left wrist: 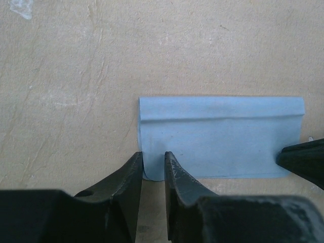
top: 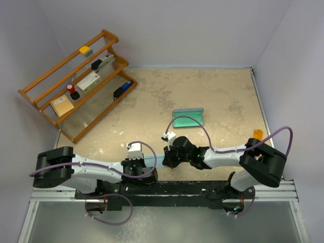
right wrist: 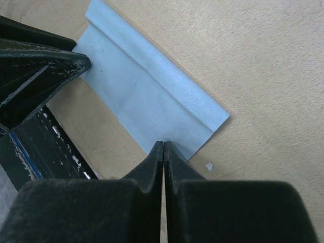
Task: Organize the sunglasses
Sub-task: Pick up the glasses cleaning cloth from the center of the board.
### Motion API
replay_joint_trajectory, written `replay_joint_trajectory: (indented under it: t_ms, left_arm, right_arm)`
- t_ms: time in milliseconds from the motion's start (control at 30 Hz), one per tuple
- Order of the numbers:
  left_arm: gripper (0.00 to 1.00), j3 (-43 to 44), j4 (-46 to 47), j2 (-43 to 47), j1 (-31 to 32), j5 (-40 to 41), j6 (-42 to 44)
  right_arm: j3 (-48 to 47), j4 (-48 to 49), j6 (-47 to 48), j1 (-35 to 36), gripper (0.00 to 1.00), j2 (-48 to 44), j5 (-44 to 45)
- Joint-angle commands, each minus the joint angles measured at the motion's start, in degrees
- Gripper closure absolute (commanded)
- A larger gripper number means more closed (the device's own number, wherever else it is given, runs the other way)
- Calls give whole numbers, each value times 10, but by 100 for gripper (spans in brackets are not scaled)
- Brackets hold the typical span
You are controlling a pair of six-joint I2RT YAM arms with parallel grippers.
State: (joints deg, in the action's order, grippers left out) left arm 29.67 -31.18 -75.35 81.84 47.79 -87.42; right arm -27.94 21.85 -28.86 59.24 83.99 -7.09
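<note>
Cloth (left wrist: 223, 147) pale blue, folded along one long edge, flat on the tan table (top: 152, 96), low and centre in the top view, between both arms. Left gripper (left wrist: 152, 161) at the lower left corner of the cloth, jaws narrow with a slim gap, that corner showing in the gap. Right gripper (right wrist: 163, 146) at the lower right corner, jaws pressed together, tips at the cloth's edge; cannot tell if nipping fabric. Green case (top: 188, 119) lying open mid-frame in the top view, well apart from the cloth. Wooden rack (top: 61, 63) at upper left, small items on its shelves.
</note>
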Motion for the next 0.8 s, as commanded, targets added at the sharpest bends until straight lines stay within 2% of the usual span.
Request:
replay_joint_trajectory:
  t_ms: [0,233,333,533,767]
  left_arm:
    - [80,15,-5,-10,2,-12,8]
    - [89,23,-2,-29,2,-16,16]
    - [100,24,-3,-28,2,-14,16]
    - [100,22,0,-25,2,-13,18]
    - [100,23,16,-22,2,-14,32]
  right_arm:
    - [12,-16,7,4,100,-1,-12]
    - [13,-14,7,4,100,-1,-13]
    - [12,-14,7,4,100,0,-13]
    - [-4,-41,12,4,100,-23,2]
    - [-34,-130,14,4,97,-90,49]
